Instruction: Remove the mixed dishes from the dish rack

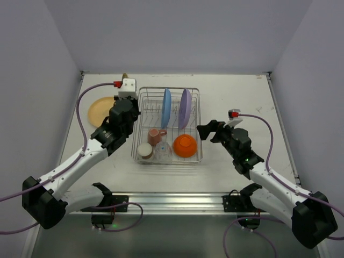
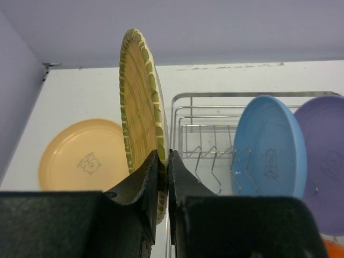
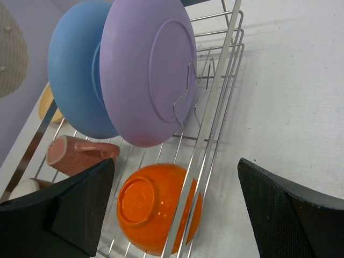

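Left gripper (image 2: 163, 157) clamps tan plate (image 2: 141, 107) upright, rim pointing up

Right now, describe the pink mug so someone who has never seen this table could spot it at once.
Find the wire dish rack in the middle of the table. In its near half, left of the orange bowl, the pink mug stands upside down. It is the only pink dish, beside a cream cup and a clear glass.
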